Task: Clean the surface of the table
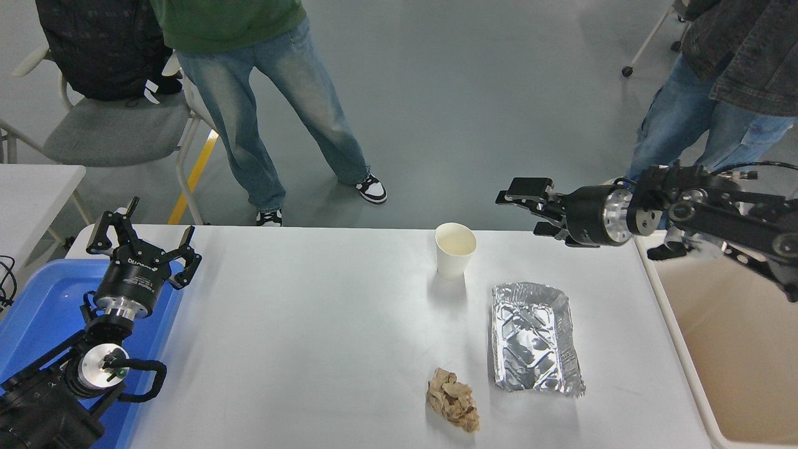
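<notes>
The white table surface (312,324) fills the middle of the head view. On it stand a white paper cup (454,249), upright and empty, a crumpled foil tray (534,337) to its lower right, and a wad of brown paper (453,399) near the front edge. My right gripper (522,206) is open and empty, pointing left, in the air right of the cup and above the table's far edge. My left gripper (140,240) is open and parked at the lower left over the blue bin.
A blue bin (37,312) sits at the table's left end and a beige bin (729,349) at its right end. A smaller white table (31,187) and a grey chair (112,128) are at the far left. Two people stand beyond the far edge.
</notes>
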